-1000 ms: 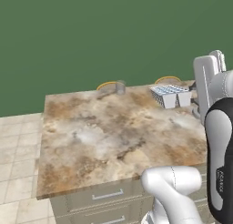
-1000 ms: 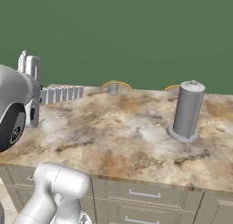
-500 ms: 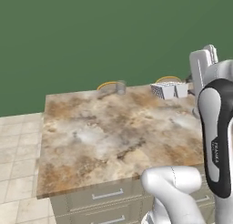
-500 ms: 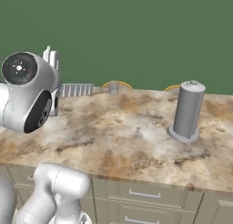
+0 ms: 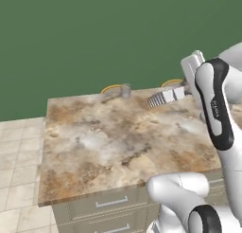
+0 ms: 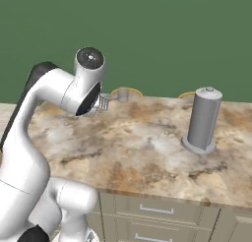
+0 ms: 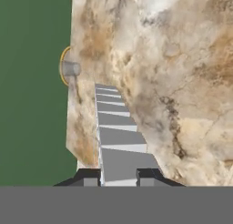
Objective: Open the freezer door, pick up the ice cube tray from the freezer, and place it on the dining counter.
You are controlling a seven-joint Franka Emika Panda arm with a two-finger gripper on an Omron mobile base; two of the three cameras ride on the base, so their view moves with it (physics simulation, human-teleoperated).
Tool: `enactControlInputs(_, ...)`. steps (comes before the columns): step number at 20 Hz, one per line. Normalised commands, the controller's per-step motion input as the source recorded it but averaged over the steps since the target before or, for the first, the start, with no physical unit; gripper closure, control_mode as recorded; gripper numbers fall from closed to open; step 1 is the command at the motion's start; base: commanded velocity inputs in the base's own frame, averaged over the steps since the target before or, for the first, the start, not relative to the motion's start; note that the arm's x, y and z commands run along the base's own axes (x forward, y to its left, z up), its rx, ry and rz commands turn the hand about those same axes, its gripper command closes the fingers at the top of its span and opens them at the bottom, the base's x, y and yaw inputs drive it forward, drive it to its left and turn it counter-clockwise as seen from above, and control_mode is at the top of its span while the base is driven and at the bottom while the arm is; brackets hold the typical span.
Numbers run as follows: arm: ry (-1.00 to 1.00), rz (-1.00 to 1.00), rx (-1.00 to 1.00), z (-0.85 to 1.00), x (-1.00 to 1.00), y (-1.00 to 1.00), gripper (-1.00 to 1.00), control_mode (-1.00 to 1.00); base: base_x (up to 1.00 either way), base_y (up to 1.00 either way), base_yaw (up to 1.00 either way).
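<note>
Gripper (image 7: 118, 176) clamping ice cube tray (image 7: 116, 136) by near end, fingers pinching both sides; tray sticking straight out ahead, hanging over far part of dining counter (image 5: 104, 147).

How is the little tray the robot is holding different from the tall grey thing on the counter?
The pale ribbed ice cube tray is flat and low; the grey cylinder canister is tall and round. The tray is held above the marbled beige dining counter in the gripper; the canister stands upright on it. Both look greyish.
</note>
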Motion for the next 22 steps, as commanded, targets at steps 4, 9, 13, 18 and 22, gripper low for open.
enactControlInputs(4, 0.19, 0.4, 0.0, -0.48, 0.96, 0.0, 1.0, -1.0, 0.0, 0.0, 0.0)
enactControlInputs(9, 0.07, 0.43, 0.0, -0.37, 0.81, 0.0, 1.0, -1.0, 0.0, 0.0, 0.0)
enactControlInputs(13, 0.01, 0.39, 0.0, -0.29, 0.71, 0.0, 1.0, -1.0, 0.0, 0.0, 0.0)
enactControlInputs(18, -0.02, 0.1, 0.0, -0.33, 0.48, 0.0, 1.0, -1.0, 0.0, 0.0, 0.0)
enactControlInputs(22, -0.08, 0.0, 0.0, -0.47, 0.36, 0.18, 1.0, -1.0, 0.0, 0.0, 0.0)
